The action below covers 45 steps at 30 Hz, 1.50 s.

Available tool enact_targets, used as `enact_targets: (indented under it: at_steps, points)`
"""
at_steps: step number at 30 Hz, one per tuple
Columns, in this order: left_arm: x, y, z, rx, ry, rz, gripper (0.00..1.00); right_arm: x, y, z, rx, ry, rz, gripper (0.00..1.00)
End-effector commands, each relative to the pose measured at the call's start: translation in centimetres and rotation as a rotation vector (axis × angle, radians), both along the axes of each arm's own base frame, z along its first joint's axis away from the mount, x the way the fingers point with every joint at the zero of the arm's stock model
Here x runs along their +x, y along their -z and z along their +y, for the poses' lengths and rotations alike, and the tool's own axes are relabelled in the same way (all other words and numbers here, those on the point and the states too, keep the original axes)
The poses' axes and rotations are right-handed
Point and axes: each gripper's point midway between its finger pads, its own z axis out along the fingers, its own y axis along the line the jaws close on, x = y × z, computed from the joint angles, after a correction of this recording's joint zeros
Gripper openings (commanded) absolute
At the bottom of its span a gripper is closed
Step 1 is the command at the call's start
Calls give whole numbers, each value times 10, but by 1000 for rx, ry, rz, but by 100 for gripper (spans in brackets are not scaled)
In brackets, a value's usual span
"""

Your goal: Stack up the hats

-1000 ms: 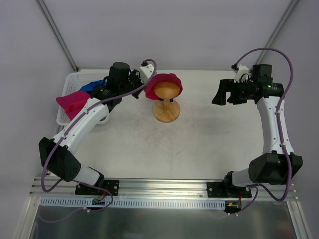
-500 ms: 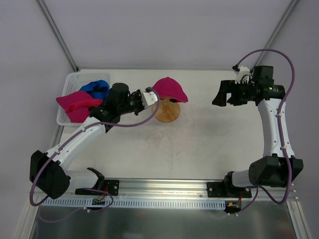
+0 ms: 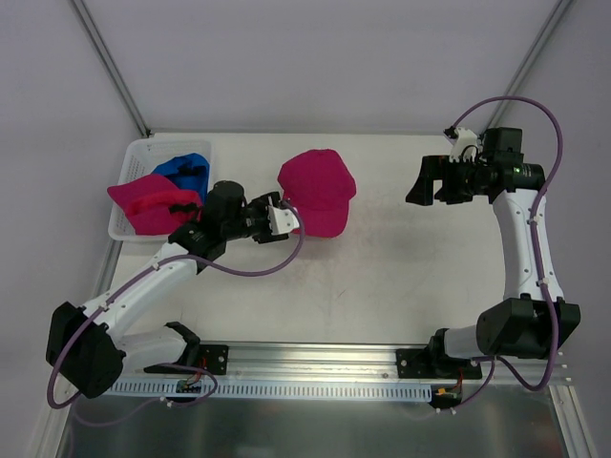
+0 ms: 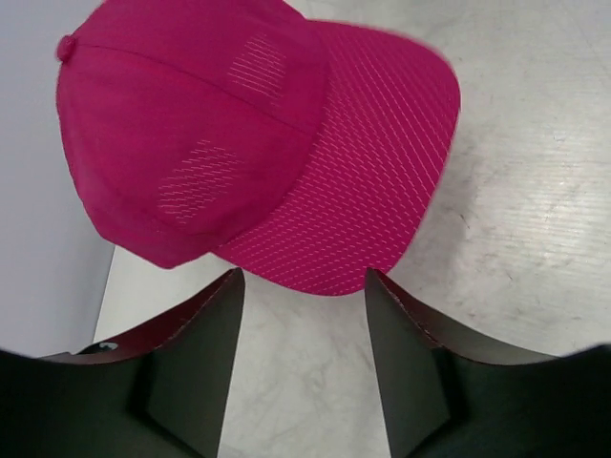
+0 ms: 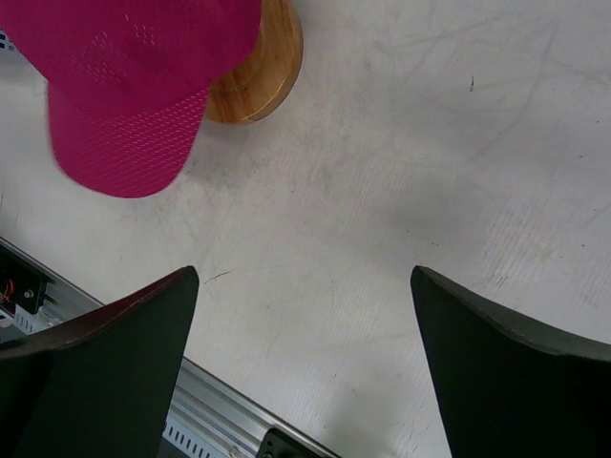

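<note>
A magenta-pink hat (image 3: 318, 189) rests in the middle of the table, brim toward the near side, over a wooden stand. The left wrist view shows this hat (image 4: 239, 134) just beyond my fingertips, apart from them. My left gripper (image 3: 289, 216) (image 4: 304, 286) is open at the brim's edge with only bare table between its fingers. Another pink hat (image 3: 148, 202) and a blue hat (image 3: 186, 169) lie in the white basket (image 3: 134, 153). My right gripper (image 3: 423, 179) (image 5: 305, 286) hangs wide open and empty above the table's right side.
The stand's round tan wooden base (image 5: 263, 67) peeks out from under the pink hat (image 5: 124, 76) in the right wrist view. The basket stands at the far left corner. A metal rail (image 5: 220, 420) runs along the table's near edge.
My left gripper brought the pink hat down over the wooden stand and is now opening. The right arm has not moved.
</note>
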Motion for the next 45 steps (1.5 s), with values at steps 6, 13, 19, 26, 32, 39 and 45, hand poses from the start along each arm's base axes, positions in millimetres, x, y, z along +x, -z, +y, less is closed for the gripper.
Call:
enact_targets:
  at_steps: [6,13,19,26,32,39,45]
  points:
    - [-20,-22,7,-81,-17,-9,59,1,-9,2,21,-14,-34,100]
    - [-32,-18,40,-118,-211,147,63,1,-4,3,31,-16,-26,100]
    - [11,-36,124,-263,-629,353,66,2,1,5,42,-20,-22,100]
    - [50,-42,232,-296,-972,481,64,3,7,9,63,-27,-8,100]
    - [81,-58,335,-450,-1252,620,63,5,11,12,86,-25,2,100]
    - [54,-43,391,-642,-1522,718,58,6,23,14,109,-12,17,100]
    - [37,-32,390,-769,-1656,788,60,3,41,13,106,-7,53,100]
